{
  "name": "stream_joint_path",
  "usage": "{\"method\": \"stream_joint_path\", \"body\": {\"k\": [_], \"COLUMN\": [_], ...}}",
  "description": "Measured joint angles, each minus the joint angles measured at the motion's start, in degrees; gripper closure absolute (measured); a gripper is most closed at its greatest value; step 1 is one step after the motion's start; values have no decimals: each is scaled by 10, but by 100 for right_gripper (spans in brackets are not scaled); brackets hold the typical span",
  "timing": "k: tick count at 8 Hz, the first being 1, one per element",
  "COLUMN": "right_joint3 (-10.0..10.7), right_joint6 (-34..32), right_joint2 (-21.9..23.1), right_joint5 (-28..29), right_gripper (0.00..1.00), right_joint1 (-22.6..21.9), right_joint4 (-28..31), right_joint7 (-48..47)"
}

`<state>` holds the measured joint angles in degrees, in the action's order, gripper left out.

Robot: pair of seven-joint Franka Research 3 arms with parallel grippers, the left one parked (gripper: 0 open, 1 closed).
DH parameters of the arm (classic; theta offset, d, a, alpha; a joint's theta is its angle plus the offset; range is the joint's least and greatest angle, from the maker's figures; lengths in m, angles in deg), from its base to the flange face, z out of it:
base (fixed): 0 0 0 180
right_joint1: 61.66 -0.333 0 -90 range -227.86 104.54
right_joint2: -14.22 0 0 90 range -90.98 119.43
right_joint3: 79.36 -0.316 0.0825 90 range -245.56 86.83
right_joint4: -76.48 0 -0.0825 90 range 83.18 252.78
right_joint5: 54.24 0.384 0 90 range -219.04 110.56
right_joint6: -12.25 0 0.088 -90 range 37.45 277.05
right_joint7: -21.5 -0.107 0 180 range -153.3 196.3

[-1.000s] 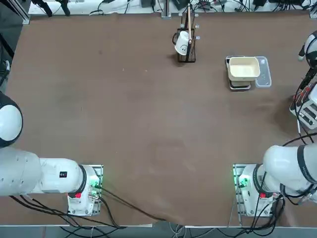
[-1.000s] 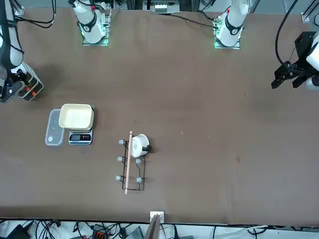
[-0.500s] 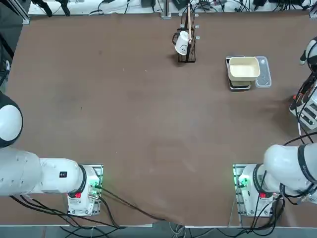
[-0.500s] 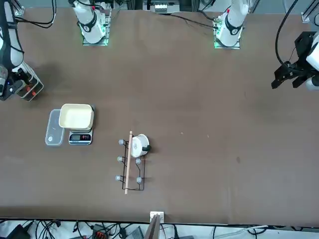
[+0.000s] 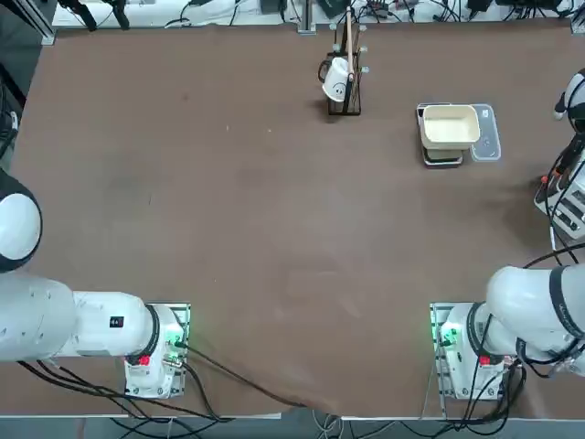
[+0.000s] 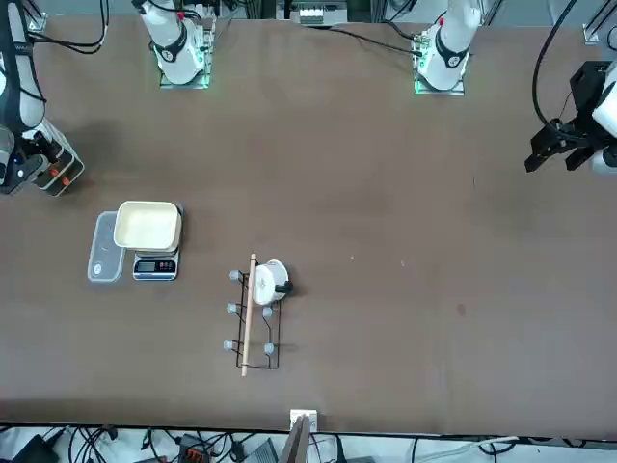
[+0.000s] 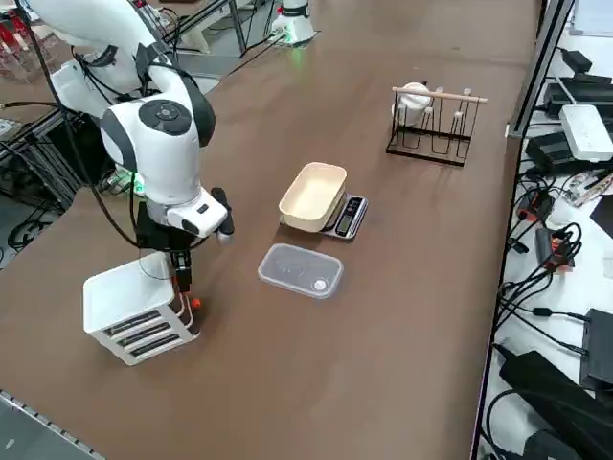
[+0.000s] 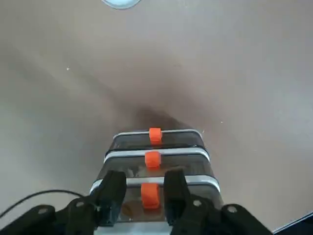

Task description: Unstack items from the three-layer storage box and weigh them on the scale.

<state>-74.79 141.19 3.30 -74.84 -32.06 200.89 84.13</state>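
Note:
The three-layer storage box (image 7: 132, 310) is white with grey slatted layers and orange clips, and it stands at the table's right edge (image 5: 569, 207) (image 6: 56, 168). My right gripper (image 8: 144, 195) hangs at the box's clip side (image 7: 182, 284). Its fingers (image 8: 112, 195) are open, one on each side of the top layer's orange clip (image 8: 149, 192), not pressing it. Brownish items (image 8: 131, 171) show dimly through the layers' front walls. The scale (image 7: 348, 217) carries a cream square bowl (image 7: 313, 195) and stands farther along the table (image 5: 444, 157) (image 6: 154, 268).
A clear plastic lid (image 7: 301, 270) lies between the box and the scale. A dark wire rack (image 7: 433, 123) with a white cup (image 7: 415, 96) stands at the far edge. Cables and devices crowd the floor beyond the table's far edge.
The right wrist has edged slightly toward the table's right edge over the box. The bowl, scale, lid and rack have not moved.

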Motion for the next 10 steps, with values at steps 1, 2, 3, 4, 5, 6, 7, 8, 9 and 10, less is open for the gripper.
{"method": "stream_joint_path", "body": {"k": [1,2,3,4,5,6,7,8,9,10], "right_joint3": [0,0,0,0,0,0,-1,-3,-3,-3], "right_joint6": [0,0,0,1,3,5,8,8,8,8], "right_joint2": [0,0,0,0,0,0,0,0,0,0], "right_joint5": [0,-1,-2,-3,-5,-13,-17,-19,-20,-20], "right_gripper": [55,57,58,61,62,71,82,86,87,87], "right_joint1": [1,1,1,2,2,2,2,2,2,2], "right_joint4": [0,1,1,1,1,1,1,1,1,1], "right_joint7": [0,0,0,0,0,0,0,0,0,0]}}
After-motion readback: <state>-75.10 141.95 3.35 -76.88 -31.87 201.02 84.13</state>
